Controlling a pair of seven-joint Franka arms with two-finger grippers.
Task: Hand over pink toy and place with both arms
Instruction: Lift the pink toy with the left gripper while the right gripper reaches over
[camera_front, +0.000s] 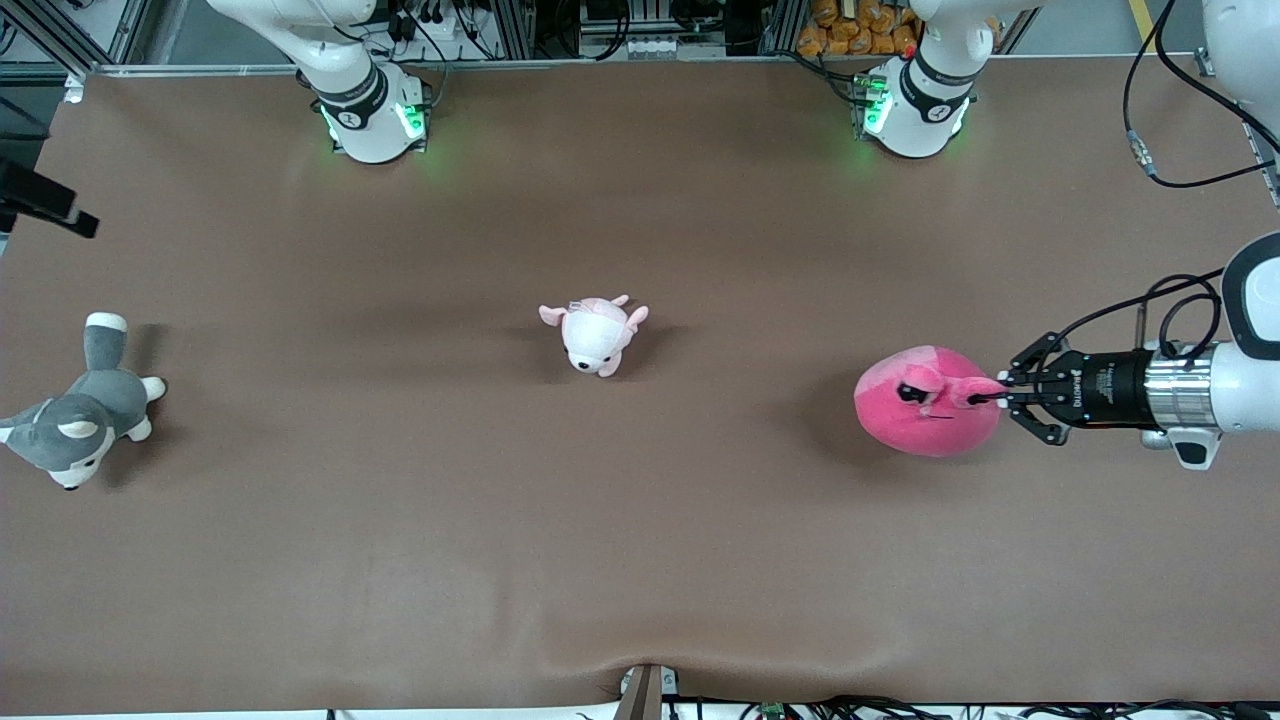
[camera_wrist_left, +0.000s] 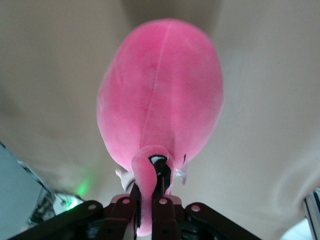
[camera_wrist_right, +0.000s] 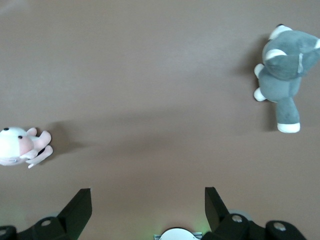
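The left gripper (camera_front: 1003, 397) is clenching one stalk eye of the pink toy (camera_front: 925, 400), its fingers pinched tight on the stalk. In the left wrist view the pink toy (camera_wrist_left: 160, 92) is swelling out straight ahead of the jaws, hiding most of the surface past it; the clamped stalk is covering the fingertips, and the toy's other eye is barely showing. The toy is hanging clear of the table. It is over the left arm's end of the table.

The right gripper (camera_wrist_right: 145, 210) is waiting released, its jaws standing wide with nothing between them — only its two fingers are showing in the right wrist view, and the front view is cutting most of it off, showing just its fingertips and that arm's base. Out ahead of those open jaws are lying a pale pink-and-white plush (camera_front: 596, 335) and a grey husky plush (camera_front: 80, 410), well apart.

A brown cloth is covering the table, rippling slightly at the edge nearest the front camera. Cables and metal framing are lining the room past the arms' bases.
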